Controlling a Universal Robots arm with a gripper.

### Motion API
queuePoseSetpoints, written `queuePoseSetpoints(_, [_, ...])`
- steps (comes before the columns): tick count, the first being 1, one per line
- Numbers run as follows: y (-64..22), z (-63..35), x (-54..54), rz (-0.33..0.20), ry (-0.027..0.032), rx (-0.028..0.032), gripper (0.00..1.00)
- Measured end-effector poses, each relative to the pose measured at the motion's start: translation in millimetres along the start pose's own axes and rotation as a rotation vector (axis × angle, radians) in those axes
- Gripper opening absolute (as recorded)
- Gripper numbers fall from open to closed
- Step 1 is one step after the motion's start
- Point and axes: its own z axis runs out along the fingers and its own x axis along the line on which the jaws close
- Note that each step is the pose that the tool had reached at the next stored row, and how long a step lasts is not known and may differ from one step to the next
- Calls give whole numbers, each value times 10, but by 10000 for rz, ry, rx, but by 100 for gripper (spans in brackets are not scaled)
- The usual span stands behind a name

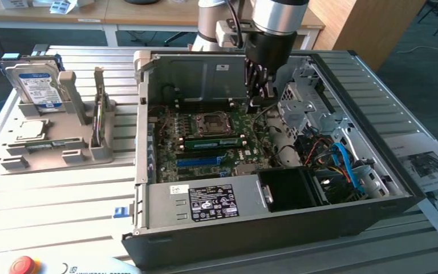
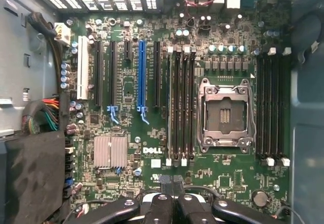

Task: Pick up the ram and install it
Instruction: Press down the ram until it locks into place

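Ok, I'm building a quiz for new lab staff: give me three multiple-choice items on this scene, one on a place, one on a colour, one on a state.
1. Where does the blue-labelled silver hard drive stand?
A) on the floor
B) in the grey plastic holder, on the exterior view's left of the open black computer case
C) in a person's hand

2. What colour is the long slot standing between black ones on the green motherboard?
A) red
B) yellow
C) blue

3. How is the gripper?
A) shut
B) wide open
C) shut on the drive

Answers: B, the drive stands upright in the holder. C, that slot is blue. A, the gripper's fingers meet with nothing between them.
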Motion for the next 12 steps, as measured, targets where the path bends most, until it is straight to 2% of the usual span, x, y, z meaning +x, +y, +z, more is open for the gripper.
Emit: queuePoseSetpoints(12, [-2, 189, -5, 0, 0, 0, 10])
